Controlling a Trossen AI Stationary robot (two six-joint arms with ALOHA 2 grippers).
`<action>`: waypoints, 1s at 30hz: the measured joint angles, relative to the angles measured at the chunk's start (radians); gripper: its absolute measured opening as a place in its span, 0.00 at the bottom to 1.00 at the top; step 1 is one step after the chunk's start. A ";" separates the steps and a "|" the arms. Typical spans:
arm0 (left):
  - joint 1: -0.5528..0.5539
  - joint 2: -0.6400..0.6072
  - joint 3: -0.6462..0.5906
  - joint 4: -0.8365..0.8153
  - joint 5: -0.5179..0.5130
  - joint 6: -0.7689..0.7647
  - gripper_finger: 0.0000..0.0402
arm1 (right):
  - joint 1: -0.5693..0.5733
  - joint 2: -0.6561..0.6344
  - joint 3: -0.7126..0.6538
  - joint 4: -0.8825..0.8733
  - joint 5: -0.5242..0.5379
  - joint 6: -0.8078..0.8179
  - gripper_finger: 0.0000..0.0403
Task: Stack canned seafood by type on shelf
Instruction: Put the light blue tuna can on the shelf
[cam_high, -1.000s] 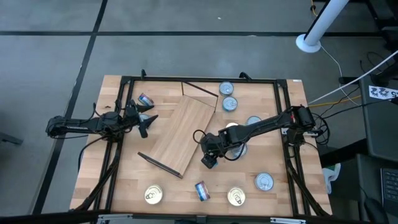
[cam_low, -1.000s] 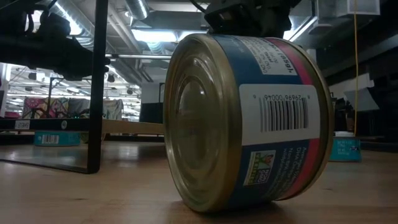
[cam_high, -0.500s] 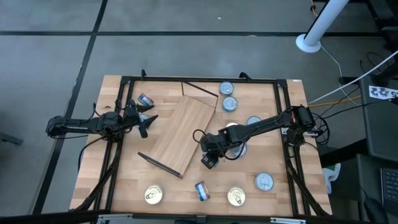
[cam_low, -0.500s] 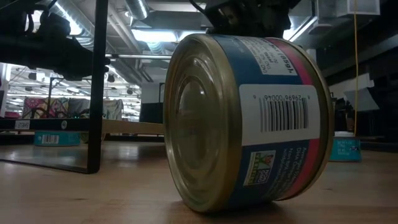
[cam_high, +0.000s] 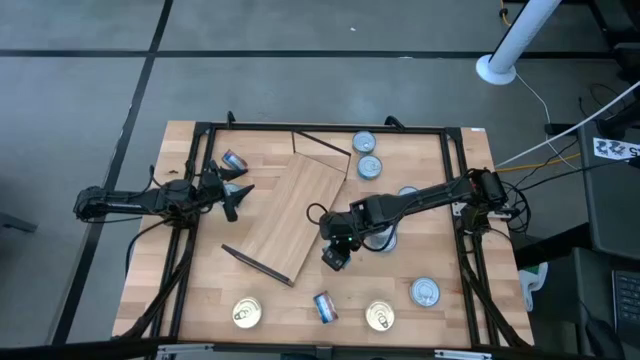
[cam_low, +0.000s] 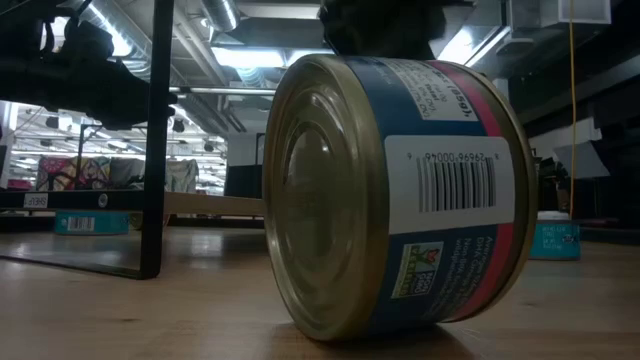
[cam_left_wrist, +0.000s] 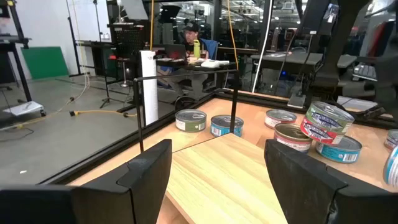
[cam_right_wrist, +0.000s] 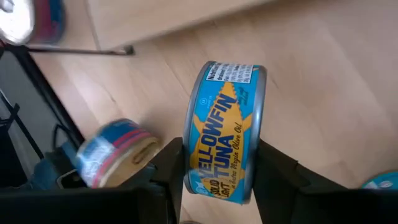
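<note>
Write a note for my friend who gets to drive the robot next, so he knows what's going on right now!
Right gripper: shut on a yellowfin tuna can, held on its edge above the table, just off the shelf's right edge.
Left gripper: open, empty, waiting at the shelf's left side.
Shelf: lies flat and askew mid-table, with no cans on it.
Cans: a few along the far edge, more on the right, four along the near edge; one blue-red can lies on its side there.
Done: one can picked up. Left: all the sorting and stacking by type.
</note>
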 joint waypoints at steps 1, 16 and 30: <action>0.000 0.000 0.000 0.000 0.000 -0.002 0.63 | -0.004 0.000 0.027 -0.023 0.002 -0.008 0.35; 0.000 0.000 0.000 0.000 0.000 -0.027 0.63 | -0.157 -0.002 0.192 0.021 0.084 -0.195 0.35; 0.000 0.000 0.000 0.000 0.000 -0.029 0.63 | -0.370 0.050 0.142 0.322 -0.074 -0.232 0.34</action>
